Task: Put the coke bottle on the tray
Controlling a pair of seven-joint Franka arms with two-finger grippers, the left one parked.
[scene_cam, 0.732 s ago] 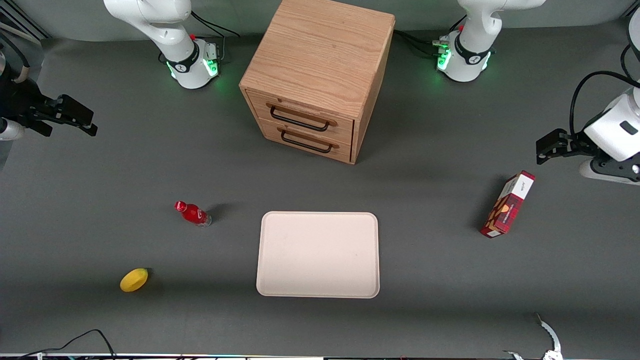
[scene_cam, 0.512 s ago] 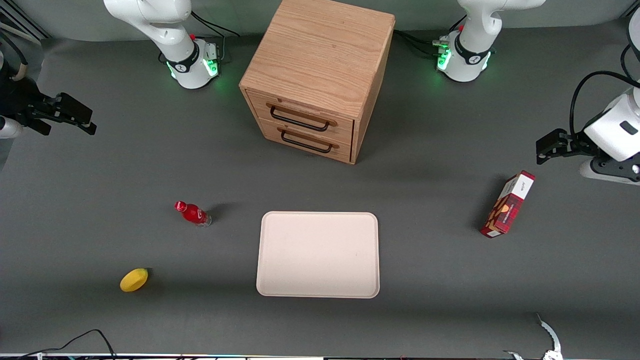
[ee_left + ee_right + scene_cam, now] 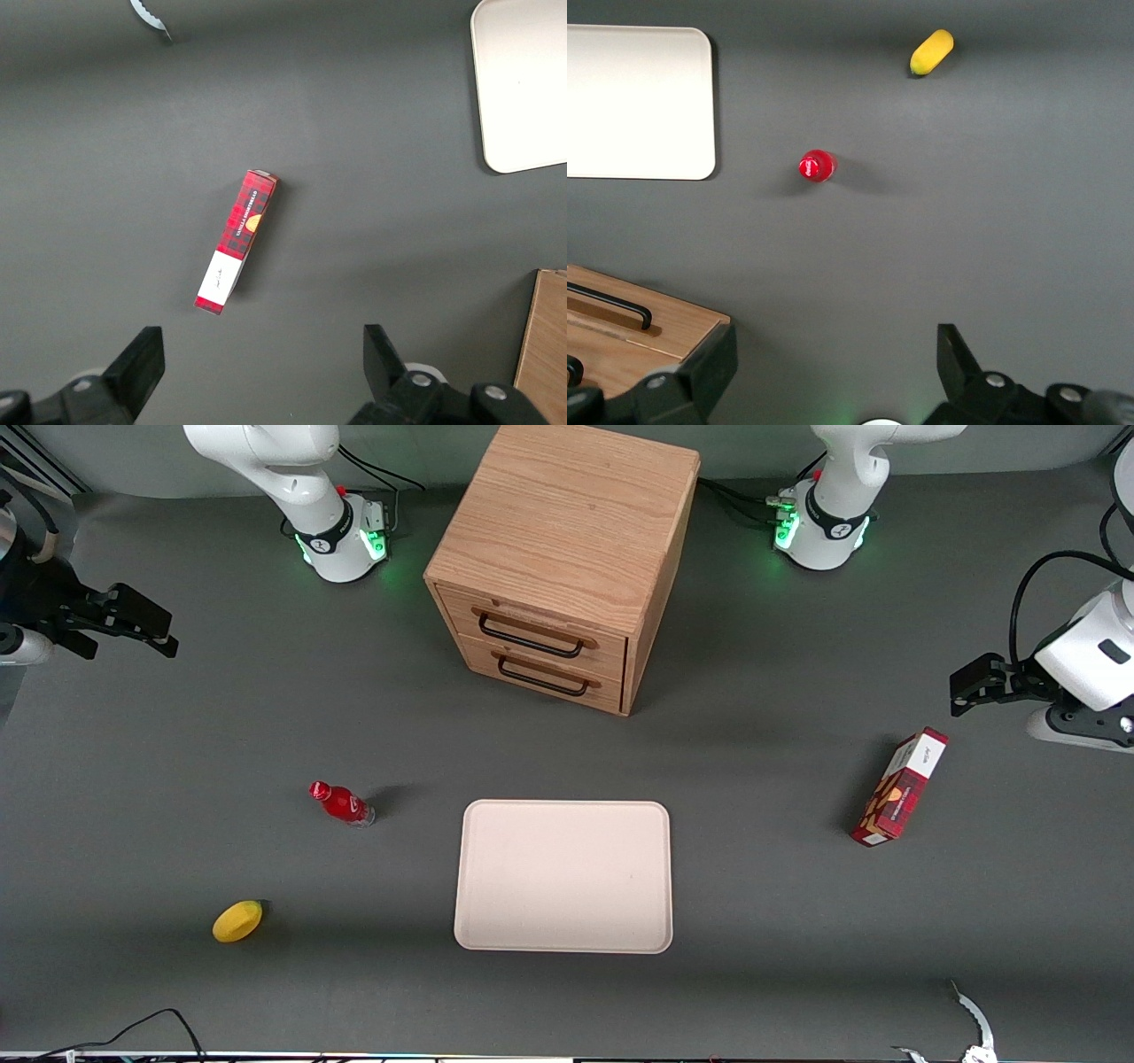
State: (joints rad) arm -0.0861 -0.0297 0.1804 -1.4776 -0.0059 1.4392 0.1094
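Observation:
The coke bottle (image 3: 340,803), small and red with a red cap, stands upright on the dark table beside the tray, toward the working arm's end. The right wrist view shows it from above (image 3: 817,166). The tray (image 3: 563,876) is a flat cream rectangle with a low rim and holds nothing; its corner shows in the right wrist view (image 3: 638,102). My right gripper (image 3: 133,624) is open and empty, high above the table at the working arm's end, farther from the front camera than the bottle. Its two fingers stand wide apart in the right wrist view (image 3: 837,359).
A wooden two-drawer cabinet (image 3: 567,558) stands farther from the front camera than the tray. A yellow fruit (image 3: 237,920) lies nearer the camera than the bottle. A red plaid box (image 3: 899,786) lies toward the parked arm's end.
My right gripper has hardly moved. The bottle, tray and other objects have not moved.

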